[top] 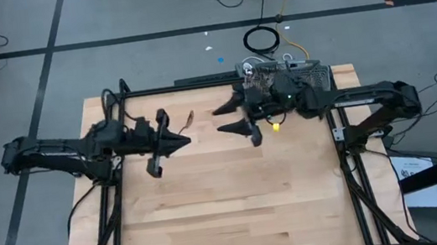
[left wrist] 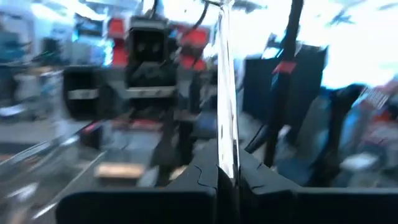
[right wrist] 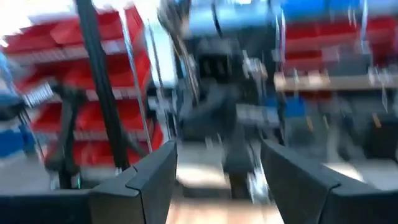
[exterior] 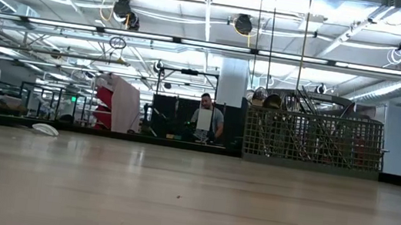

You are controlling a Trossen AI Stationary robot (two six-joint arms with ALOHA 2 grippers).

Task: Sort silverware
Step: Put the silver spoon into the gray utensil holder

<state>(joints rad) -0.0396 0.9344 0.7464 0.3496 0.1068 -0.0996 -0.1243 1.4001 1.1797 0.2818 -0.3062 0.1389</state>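
Observation:
My left gripper [top: 177, 141] hovers above the table's left middle, pointing right, and is shut on a slender shiny piece of silverware [left wrist: 224, 87]. In the high view this piece [top: 188, 119] shows as a thin sliver just beyond the fingers. My right gripper [top: 230, 118] faces it from the right, open and empty [right wrist: 217, 171], a short way off. The grey wire-mesh basket [exterior: 313, 139] stands at the far right of the table with several silverware pieces upright in it, and the right arm partly covers it [top: 313, 69] from above. Neither gripper shows in the low view. My left gripper pinches the silverware piece by its lower end [left wrist: 227, 152] between the two fingers. The fingers reach level from the table's left. The piece is lifted clear of the table and sticks up out of the fingers; which kind of piece it is cannot be told.
A small pale thing [exterior: 45, 129] lies on the table toward its far left. The wooden tabletop [top: 229, 206] stretches bare across its near half. A person [exterior: 205, 121] is in the room beyond the far edge. Cables lie on the floor behind the table.

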